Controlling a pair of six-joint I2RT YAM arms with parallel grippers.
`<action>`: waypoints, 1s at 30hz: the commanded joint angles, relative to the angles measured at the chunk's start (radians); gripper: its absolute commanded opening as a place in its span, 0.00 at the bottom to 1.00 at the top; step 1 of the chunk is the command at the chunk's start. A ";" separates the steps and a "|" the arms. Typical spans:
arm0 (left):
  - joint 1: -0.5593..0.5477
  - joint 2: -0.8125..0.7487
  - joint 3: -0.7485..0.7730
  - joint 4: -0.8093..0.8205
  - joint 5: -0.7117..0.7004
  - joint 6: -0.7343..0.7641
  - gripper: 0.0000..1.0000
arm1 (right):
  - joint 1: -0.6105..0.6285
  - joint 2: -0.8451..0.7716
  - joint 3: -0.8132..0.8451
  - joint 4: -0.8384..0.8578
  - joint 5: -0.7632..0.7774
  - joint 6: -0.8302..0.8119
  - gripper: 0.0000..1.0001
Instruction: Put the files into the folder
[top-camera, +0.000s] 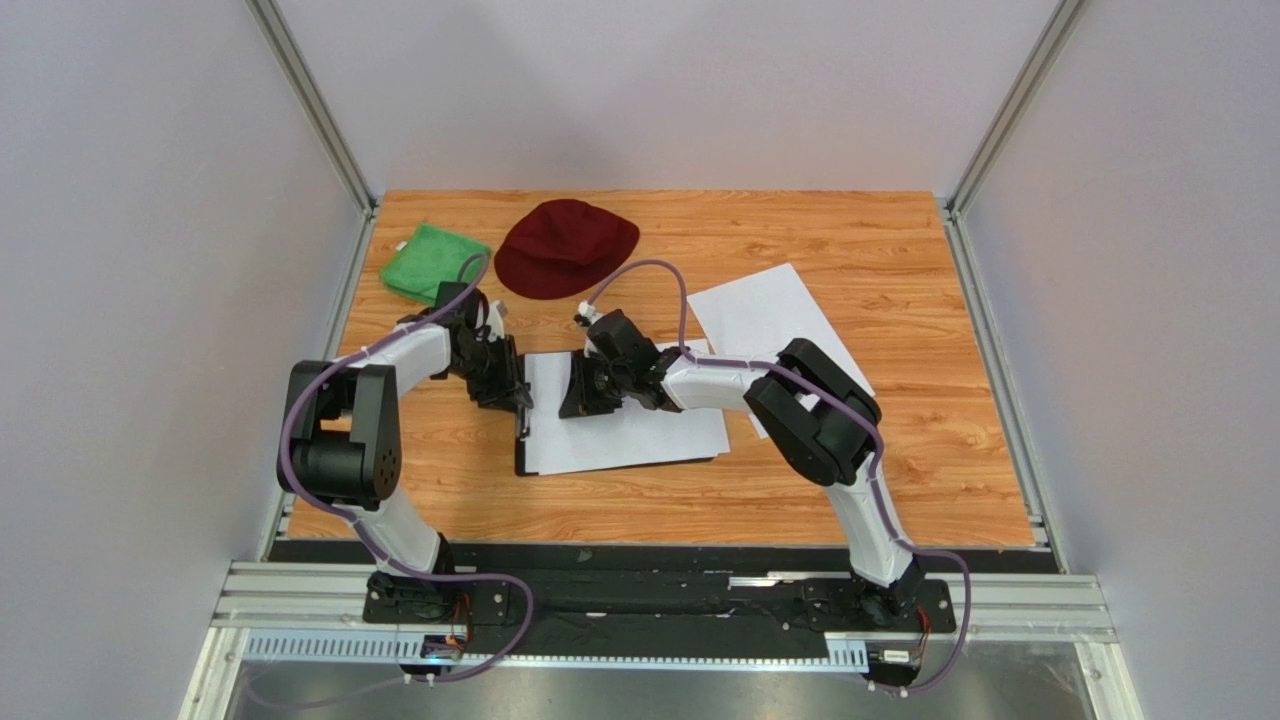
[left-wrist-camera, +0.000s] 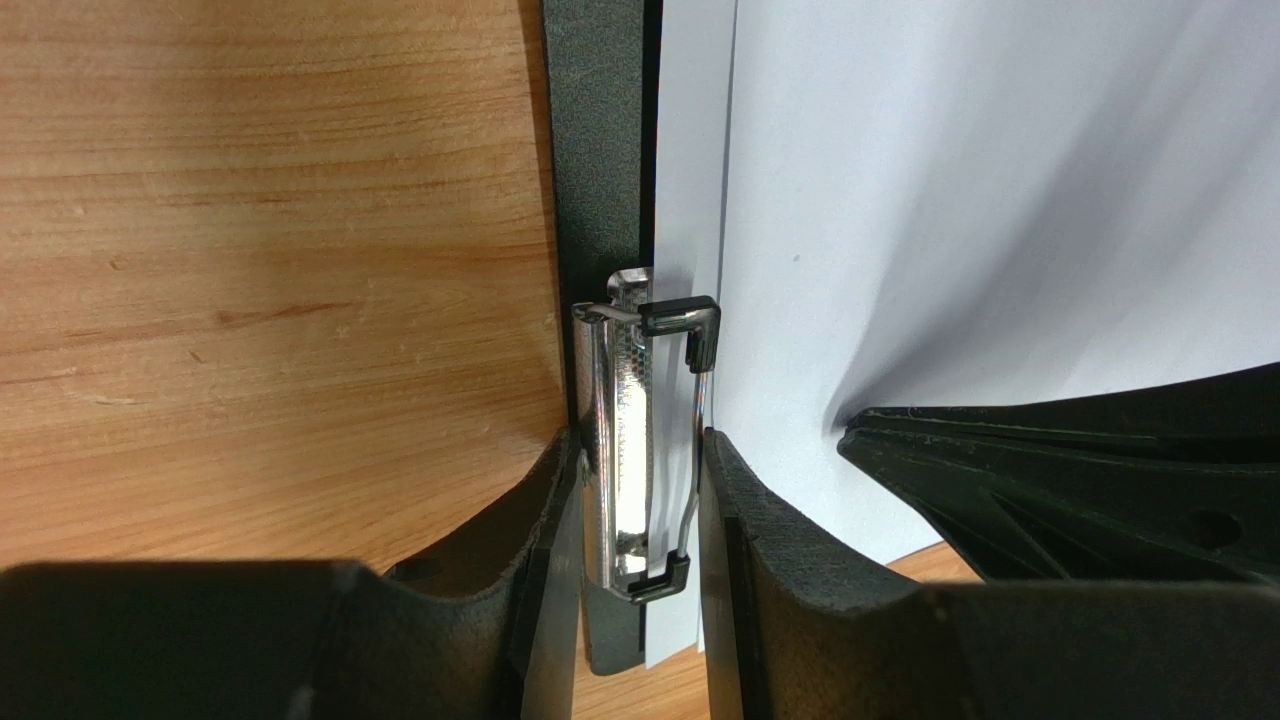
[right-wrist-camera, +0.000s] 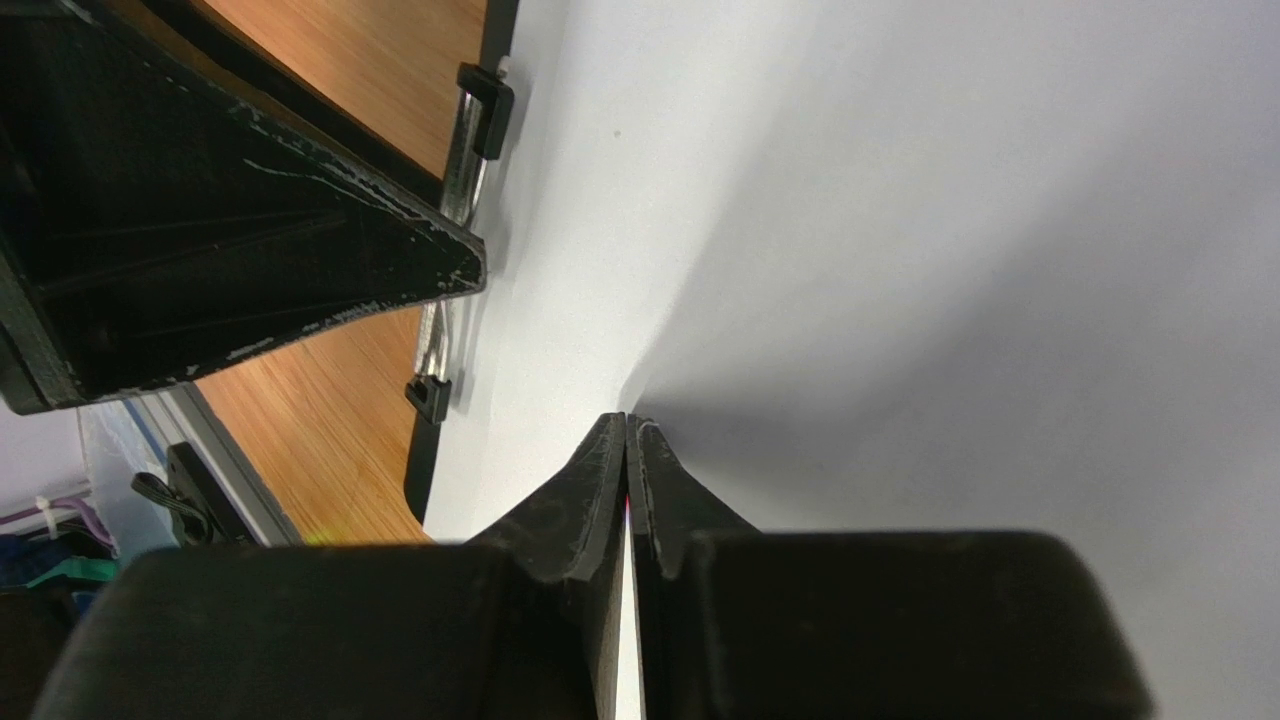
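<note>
Your left gripper (left-wrist-camera: 639, 518) is closed on the one silver metal clip (left-wrist-camera: 624, 435), with a black finger pressed against each long side of it. The clip sits at the short edge of the single flat black clipboard (left-wrist-camera: 598, 135), whose matte edge runs straight out ahead of those fingers.

Just right of that gripper you have two white layers. A lower sheet (left-wrist-camera: 688, 150) lies flat beside the clip, and a top sheet (right-wrist-camera: 932, 225) bows up over it.

Your right gripper (right-wrist-camera: 628, 428) is pressed shut on the top sheet's face, a thin white line showing between its fingers. Smooth blank paper spreads ahead of it (the clip shows off to its left).

A third sheet (top-camera: 774, 318) lies flat on the wood-grain table (top-camera: 902, 450), back behind the right gripper beside its arm.

Beyond both grippers sit one round dark red cap (top-camera: 564, 248) and one crumpled green cloth (top-camera: 433, 263).
</note>
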 joint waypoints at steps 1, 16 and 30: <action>-0.007 -0.017 0.006 0.067 0.129 -0.022 0.00 | 0.006 0.085 0.007 0.061 -0.029 0.031 0.08; -0.021 0.011 0.049 0.001 0.030 -0.048 0.00 | 0.015 0.136 0.056 0.097 -0.087 0.108 0.05; -0.033 0.025 0.072 -0.037 -0.012 -0.048 0.00 | 0.004 -0.031 0.129 -0.066 -0.195 0.060 0.34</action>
